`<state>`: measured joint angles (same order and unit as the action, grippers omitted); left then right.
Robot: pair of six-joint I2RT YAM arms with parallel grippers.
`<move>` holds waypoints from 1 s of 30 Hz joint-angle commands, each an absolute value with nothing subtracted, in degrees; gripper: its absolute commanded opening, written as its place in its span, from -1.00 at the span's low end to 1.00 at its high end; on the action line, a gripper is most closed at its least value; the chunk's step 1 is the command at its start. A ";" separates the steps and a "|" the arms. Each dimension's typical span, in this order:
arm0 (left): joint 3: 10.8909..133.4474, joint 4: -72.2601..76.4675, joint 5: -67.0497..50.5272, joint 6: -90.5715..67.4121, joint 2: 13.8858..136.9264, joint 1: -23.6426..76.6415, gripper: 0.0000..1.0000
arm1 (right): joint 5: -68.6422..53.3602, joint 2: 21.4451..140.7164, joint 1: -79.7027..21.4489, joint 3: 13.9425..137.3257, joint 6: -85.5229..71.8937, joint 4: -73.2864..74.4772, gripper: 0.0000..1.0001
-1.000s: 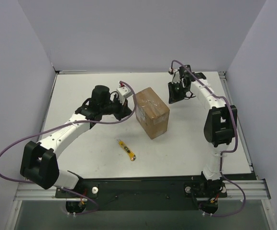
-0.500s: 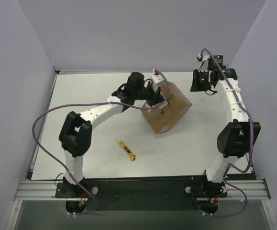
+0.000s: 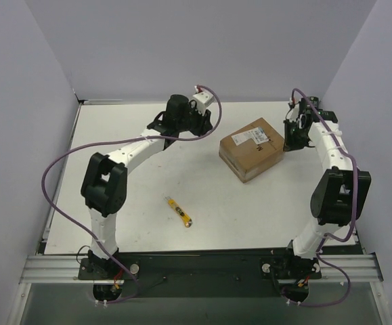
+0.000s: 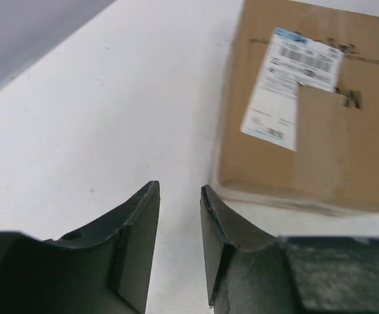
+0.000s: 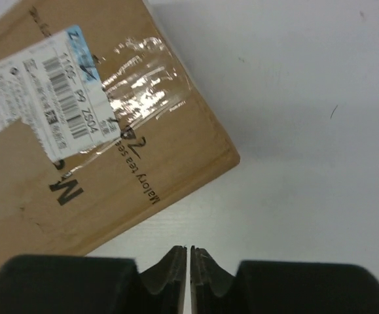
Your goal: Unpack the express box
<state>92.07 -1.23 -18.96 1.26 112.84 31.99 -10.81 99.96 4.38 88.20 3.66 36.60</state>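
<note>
While box [image 3: 253,149] lies flat on table [image 3: 114,196], label up, it sits between both grippers.
Left gripper [image 3: 208,122]: fingers apart, nothing between them. Box ahead and to right of tips, not touching; bare table in gap.
Right gripper [image 3: 292,137]: fingers together, holding nothing. Box corner just ahead-left of tips, narrow strip of table between.
Back wall [image 3: 202,47] near behind left gripper; table's right edge close behind right gripper.
Knife [image 3: 178,211] well apart from both, toward arm bases, open table around it.
</note>
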 commanded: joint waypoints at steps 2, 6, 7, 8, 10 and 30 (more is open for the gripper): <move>102.65 -0.89 -9.15 1.93 124.61 32.08 -0.40 | -3.78 99.75 3.87 83.33 0.26 37.71 -0.90; 106.69 4.74 -11.50 2.99 131.73 32.96 -0.38 | -4.39 102.73 3.17 82.53 1.13 36.74 -0.87; 107.57 5.44 -12.64 2.90 132.44 33.13 -0.33 | -4.13 103.53 2.29 82.79 1.84 36.39 -0.85; 107.84 6.41 -13.53 2.73 133.06 33.40 -0.26 | -3.17 104.49 1.85 83.32 2.89 36.13 -0.83; 108.11 6.50 -15.64 2.46 133.86 34.10 -0.17 | -2.64 107.39 0.97 85.42 4.83 35.25 -0.78; 60.05 -18.61 -32.27 18.18 84.14 30.25 -0.10 | -13.45 132.09 -21.88 117.85 6.15 34.45 -0.55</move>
<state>66.28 -5.39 -32.16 7.42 97.62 32.47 -8.88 129.14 -17.26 112.40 6.39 31.99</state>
